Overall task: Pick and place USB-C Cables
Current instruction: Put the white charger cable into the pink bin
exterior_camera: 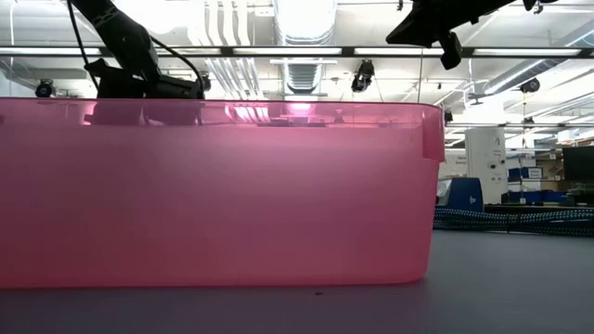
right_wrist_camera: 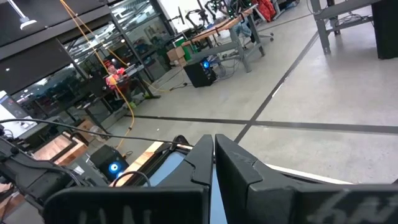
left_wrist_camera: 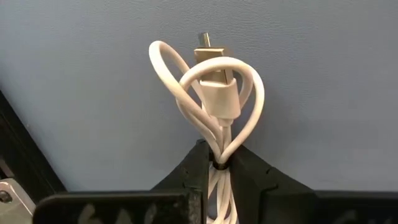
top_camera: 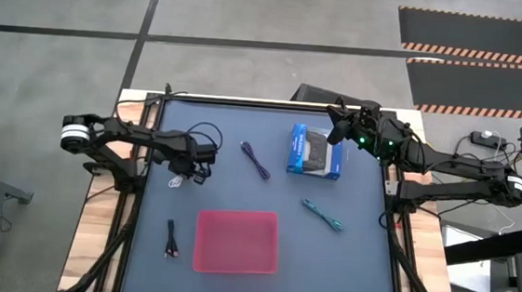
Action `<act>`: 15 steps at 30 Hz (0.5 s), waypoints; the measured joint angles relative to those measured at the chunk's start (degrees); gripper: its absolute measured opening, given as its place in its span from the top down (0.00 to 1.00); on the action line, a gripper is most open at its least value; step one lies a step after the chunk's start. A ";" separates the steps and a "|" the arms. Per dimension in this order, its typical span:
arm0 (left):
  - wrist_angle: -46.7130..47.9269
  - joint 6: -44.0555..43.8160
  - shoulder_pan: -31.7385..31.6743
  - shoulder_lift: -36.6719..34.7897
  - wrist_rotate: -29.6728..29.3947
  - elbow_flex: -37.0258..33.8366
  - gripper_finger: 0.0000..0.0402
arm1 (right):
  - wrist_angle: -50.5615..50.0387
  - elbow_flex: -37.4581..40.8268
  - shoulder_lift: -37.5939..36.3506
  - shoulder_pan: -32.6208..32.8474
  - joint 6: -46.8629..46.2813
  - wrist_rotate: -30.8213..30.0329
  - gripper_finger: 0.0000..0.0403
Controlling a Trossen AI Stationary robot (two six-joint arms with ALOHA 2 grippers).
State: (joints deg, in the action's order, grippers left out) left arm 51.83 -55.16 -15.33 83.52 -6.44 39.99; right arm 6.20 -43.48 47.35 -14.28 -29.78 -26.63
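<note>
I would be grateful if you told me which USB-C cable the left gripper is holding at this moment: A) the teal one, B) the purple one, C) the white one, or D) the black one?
C. In the left wrist view the left gripper is shut on the looped white cable, while the purple cable, the teal cable and the black cable lie on the table in the high view.
</note>
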 joint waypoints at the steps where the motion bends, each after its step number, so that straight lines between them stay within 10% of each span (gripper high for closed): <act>1: 0.12 0.08 0.00 -0.33 0.01 0.16 0.94 | 0.00 0.00 0.00 0.00 0.00 0.00 0.98; 15: 8.95 8.65 1.46 -12.65 5.60 13.07 0.94 | 0.07 0.00 0.00 0.00 -0.09 0.02 0.98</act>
State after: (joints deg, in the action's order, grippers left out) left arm 60.78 -46.50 -13.88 70.87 -0.84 53.06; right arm 6.26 -43.48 47.35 -14.28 -29.87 -26.62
